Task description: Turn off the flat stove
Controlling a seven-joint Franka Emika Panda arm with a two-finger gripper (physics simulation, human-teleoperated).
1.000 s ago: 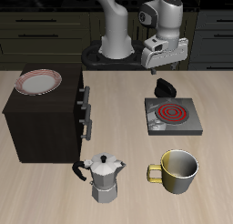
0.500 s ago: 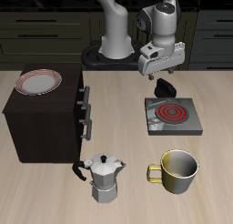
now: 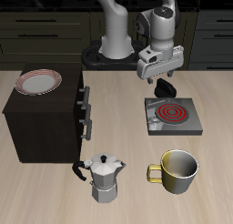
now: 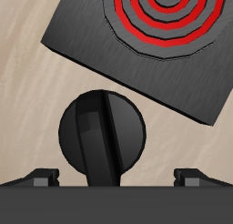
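Gripper (image 3: 165, 85) hanging over the table just behind the flat stove (image 3: 172, 116), coil glowing red.

The wrist view shows what the view from the front cannot: two dark fingertips (image 4: 38, 178) held wide apart with nothing between them, a round black knob-like disc with a raised bar (image 4: 101, 135) lying on the wood below, just clear of the stove's (image 4: 136, 45) dark slab edge, I think. From the front the arm stands tall at the table's back, its wrist bent down. Nearer the front edge are a faceted metal moka pot (image 3: 106, 178) and a yellow mug (image 3: 177, 171); a dark-brown cabinet (image 3: 41, 121) carries a red-rimmed plate (image 3: 40, 81).
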